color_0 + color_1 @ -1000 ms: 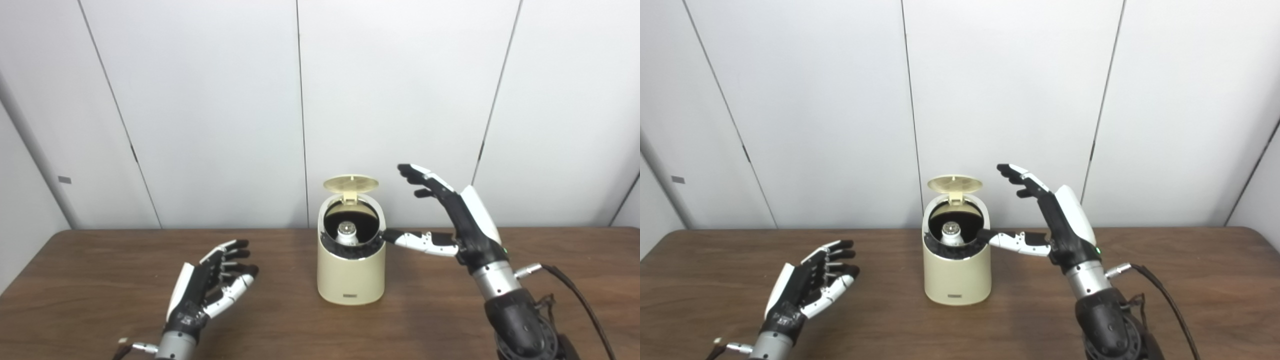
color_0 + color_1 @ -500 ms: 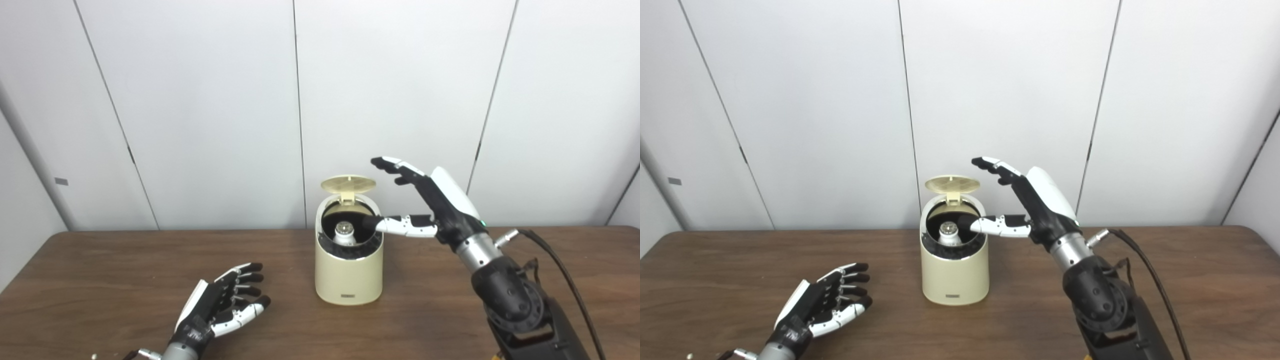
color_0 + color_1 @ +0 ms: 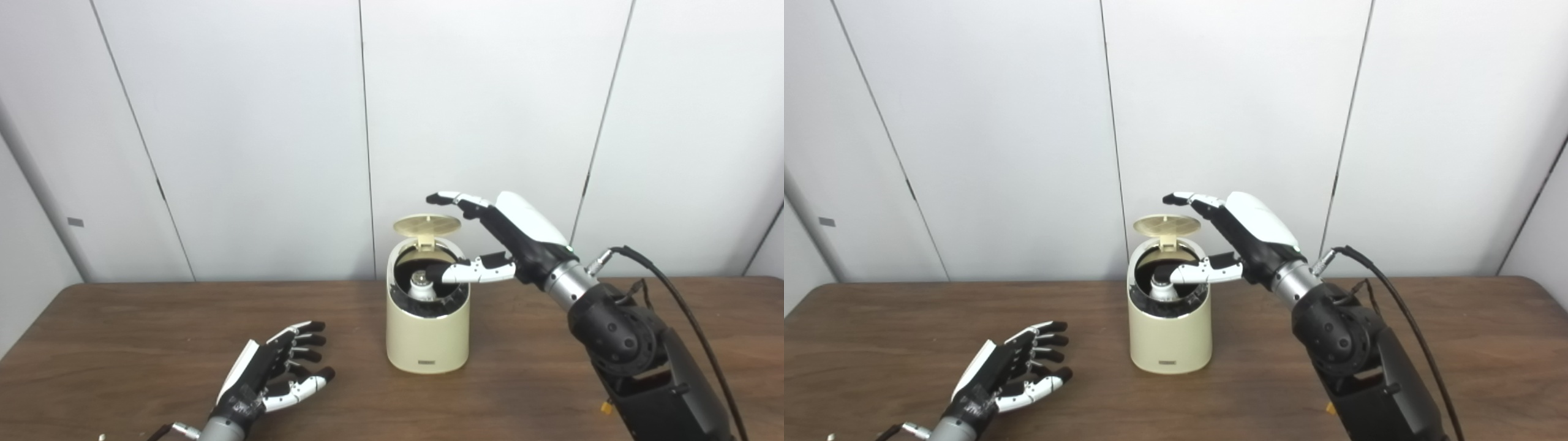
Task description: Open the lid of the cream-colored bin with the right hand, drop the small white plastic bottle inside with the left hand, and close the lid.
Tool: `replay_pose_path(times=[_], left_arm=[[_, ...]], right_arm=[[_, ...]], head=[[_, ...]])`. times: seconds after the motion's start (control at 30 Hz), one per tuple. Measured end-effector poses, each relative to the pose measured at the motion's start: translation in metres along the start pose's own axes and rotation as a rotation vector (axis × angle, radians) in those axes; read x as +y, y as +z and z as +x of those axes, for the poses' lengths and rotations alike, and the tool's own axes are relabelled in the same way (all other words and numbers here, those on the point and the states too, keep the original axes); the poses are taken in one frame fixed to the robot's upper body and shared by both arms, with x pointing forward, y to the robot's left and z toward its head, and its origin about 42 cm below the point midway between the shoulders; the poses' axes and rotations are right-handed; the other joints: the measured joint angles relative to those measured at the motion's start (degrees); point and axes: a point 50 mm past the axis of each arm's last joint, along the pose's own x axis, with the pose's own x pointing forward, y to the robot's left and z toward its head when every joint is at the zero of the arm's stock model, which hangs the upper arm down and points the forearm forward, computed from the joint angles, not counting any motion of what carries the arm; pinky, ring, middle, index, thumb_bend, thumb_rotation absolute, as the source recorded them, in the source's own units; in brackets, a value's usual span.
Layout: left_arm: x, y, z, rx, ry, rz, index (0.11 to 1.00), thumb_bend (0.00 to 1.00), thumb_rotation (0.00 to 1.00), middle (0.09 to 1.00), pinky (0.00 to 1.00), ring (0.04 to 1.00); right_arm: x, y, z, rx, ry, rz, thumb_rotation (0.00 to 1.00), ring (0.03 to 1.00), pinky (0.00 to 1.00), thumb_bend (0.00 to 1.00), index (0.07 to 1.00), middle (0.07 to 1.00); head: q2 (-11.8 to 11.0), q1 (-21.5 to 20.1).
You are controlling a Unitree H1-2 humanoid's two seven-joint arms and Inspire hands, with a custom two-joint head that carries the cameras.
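Lid (image 3: 427,224) of the cream-colored bin (image 3: 427,334) stands up on its rear hinge — light, thin plastic, I'd press its top edge. My right hand (image 3: 511,236), fingers spread and empty, reaches just above it. White bottle (image 3: 420,285) sits inside. Left hand (image 3: 269,378) lies slack on the table (image 3: 122,343) — empty.

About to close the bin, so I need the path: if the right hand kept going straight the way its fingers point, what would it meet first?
Probably nothing: the right hand points left, its fingers passing just above the raised lid; depth is unclear, so it might graze it.
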Motion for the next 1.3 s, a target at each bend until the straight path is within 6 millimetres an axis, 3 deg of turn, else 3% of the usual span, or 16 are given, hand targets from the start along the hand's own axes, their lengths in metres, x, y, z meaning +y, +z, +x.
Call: replay_pose_path(times=[0.33,0.63,1.0,1.3], left_arm=[[0.000,0.000,0.000,0.004,-0.006,-0.005,0.850,0.54,0.22,0.791,0.63,0.723],[-0.002,0.002,0.001,0.012,0.002,-0.015,0.848,0.55,0.21,0.789,0.64,0.730],[-0.004,0.003,0.002,0.014,0.007,-0.021,0.843,0.55,0.19,0.789,0.63,0.726],[-0.007,0.004,0.002,0.017,0.011,-0.005,0.838,0.56,0.20,0.779,0.62,0.719]], right_arm=[[0.003,0.003,0.000,0.016,0.031,-0.020,0.55,0.916,0.81,0.65,0.770,0.808],[0.002,0.002,-0.008,-0.001,0.033,-0.023,0.52,0.887,0.78,0.65,0.699,0.728],[0.005,0.003,-0.014,-0.070,0.054,-0.076,0.50,0.847,0.73,0.63,0.674,0.698],[0.011,0.002,-0.023,-0.069,0.103,-0.126,0.51,0.878,0.79,0.64,0.698,0.721]], head=[[0.27,0.62],[1.23,1.58],[2.20,1.67],[3.17,2.46]])
